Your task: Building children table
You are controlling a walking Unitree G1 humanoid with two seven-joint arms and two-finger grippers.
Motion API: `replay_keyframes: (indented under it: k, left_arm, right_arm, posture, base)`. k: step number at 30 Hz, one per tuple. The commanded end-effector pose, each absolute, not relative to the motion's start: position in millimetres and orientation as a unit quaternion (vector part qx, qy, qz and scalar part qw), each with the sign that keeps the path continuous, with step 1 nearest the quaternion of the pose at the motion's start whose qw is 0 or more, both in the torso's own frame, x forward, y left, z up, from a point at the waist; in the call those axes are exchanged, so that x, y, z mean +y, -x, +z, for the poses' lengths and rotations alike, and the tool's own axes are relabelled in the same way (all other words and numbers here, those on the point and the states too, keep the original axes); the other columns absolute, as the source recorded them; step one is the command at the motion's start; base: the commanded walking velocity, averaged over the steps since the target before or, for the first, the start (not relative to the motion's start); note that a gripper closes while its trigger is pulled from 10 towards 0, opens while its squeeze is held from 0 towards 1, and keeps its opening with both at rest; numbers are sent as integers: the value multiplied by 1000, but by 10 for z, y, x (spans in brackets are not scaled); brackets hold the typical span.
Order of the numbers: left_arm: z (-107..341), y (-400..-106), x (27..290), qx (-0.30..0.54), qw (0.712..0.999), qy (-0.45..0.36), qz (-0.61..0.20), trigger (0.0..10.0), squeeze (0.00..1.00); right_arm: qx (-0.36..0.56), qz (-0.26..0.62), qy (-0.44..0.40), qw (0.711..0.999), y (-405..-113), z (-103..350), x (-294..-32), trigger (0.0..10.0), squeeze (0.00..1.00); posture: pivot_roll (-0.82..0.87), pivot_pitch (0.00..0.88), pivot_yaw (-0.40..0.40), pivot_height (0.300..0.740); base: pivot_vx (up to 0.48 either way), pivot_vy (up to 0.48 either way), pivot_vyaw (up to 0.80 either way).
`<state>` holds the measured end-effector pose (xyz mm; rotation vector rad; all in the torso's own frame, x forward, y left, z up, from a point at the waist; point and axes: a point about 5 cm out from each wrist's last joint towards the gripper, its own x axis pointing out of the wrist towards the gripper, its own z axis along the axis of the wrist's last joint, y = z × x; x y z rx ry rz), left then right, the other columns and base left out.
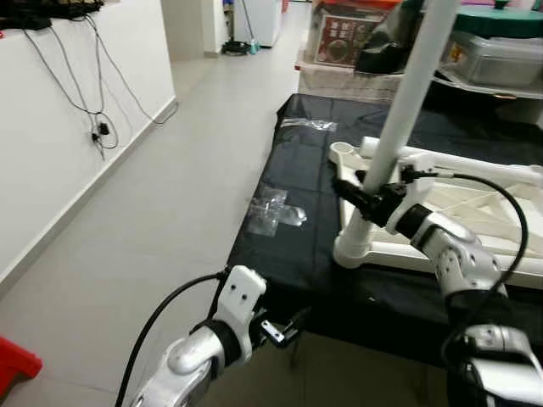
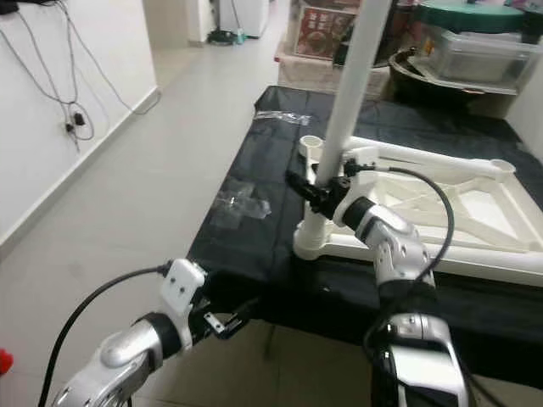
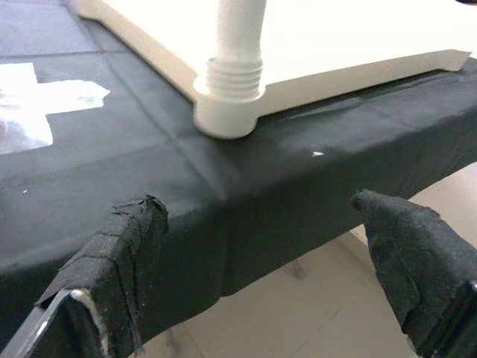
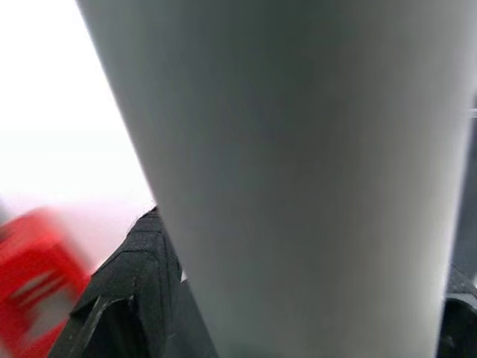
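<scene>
The left gripper (image 1: 284, 329) hangs spread and empty at the black cloth's (image 1: 288, 212) edge. Plastic wrap (image 1: 271, 210) lies ahead of it. The right gripper (image 2: 316, 192) clamps the white leg (image 2: 352, 85), which stands in the overturned tabletop's (image 2: 475, 212) corner socket. Beyond it sit bins (image 2: 475, 51), contents unclear.

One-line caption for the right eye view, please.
Right gripper clamps the white table leg standing in the upturned tabletop's corner socket; left gripper waits open at the black-covered table's near edge.
</scene>
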<state>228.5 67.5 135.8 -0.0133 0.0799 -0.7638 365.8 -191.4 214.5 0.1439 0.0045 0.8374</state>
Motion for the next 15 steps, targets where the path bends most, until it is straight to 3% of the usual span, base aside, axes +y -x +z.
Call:
replay_keyframes:
  k: [1, 6, 7, 8, 10, 11, 12, 15]
  left_arm:
    - [1355, -2252, 678, 45, 926, 8, -375, 10000, 0]
    - [1390, -2187, 700, 45, 925, 10, -377, 10000, 0]
    - [1394, -2179, 703, 45, 925, 11, -378, 10000, 0]
    - [1395, -2172, 705, 45, 925, 12, -377, 10000, 0]
    - [1396, -2168, 707, 46, 925, 13, -377, 10000, 0]
    - [1396, -2166, 705, 46, 925, 13, -377, 10000, 0]
    - [1396, -2164, 704, 47, 925, 13, -377, 10000, 0]
    - [1392, -2167, 694, 48, 926, 14, -375, 10000, 0]
  right_arm:
    - [24, 477, -71, 876, -3634, 2077, -1707, 10000, 0]
    - [40, 550, -55, 833, -3592, 2075, -1588, 10000, 0]
    - [42, 562, -53, 824, -3597, 2074, -1569, 7961, 0]
    - [43, 571, -46, 818, -3598, 2070, -1514, 1961, 0]
    - [43, 578, -41, 814, -3601, 2067, -1476, 1961, 0]
    - [43, 566, -26, 823, -3631, 2049, -1438, 0, 0]
    - [42, 555, -16, 830, -3652, 2037, -1414, 0, 0]
    - [6, 425, -2, 905, -3796, 2056, -1464, 0, 0]
  posture:
    - [227, 95, -96, 740]
    - [228, 134, -100, 740]
    - [228, 134, -100, 740]
    - [228, 141, -100, 740]
    - [228, 141, -100, 740]
    - [226, 147, -99, 740]
    - [226, 147, -99, 740]
    - [211, 140, -101, 740]
  base:
    - [0, 0, 0]
    - [0, 0, 0]
    - [0, 0, 0]
    - [0, 0, 0]
    - [0, 0, 0]
    - [0, 0, 0]
    - [0, 0, 0]
    - [0, 0, 0]
